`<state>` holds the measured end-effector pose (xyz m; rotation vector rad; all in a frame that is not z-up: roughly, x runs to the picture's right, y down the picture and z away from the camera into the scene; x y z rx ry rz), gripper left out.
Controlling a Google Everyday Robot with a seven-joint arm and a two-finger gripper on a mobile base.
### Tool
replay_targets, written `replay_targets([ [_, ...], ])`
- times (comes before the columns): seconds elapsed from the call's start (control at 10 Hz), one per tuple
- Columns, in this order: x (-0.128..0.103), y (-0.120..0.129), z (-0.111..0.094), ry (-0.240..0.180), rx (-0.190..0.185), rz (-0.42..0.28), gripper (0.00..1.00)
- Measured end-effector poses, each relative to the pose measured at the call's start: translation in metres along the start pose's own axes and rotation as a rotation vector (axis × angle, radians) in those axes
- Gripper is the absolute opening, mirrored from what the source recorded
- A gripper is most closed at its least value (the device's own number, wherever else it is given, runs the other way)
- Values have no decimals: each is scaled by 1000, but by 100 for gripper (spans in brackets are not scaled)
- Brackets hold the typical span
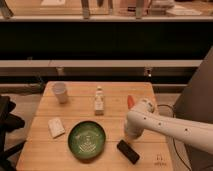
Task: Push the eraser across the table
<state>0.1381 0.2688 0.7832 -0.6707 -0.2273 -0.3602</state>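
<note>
We are watching the small flat black rectangular eraser (128, 151) lying just below our end effector (131, 135) on the light plank-grained wooden bench (115, 97), beside the round green plate (87, 139).

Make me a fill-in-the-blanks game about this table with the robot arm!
1. The plate in front is colored ____.
2. The black eraser lies to the ____ of the plate.
3. The gripper hangs just above the ____.
4. The cup stands at the table's far ____ corner.

Missing words: green; right; eraser; left
</note>
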Motion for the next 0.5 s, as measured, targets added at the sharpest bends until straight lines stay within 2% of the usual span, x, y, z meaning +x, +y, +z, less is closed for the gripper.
replay_targets([
  [0.5, -5, 0, -1, -5, 3, -11, 0],
])
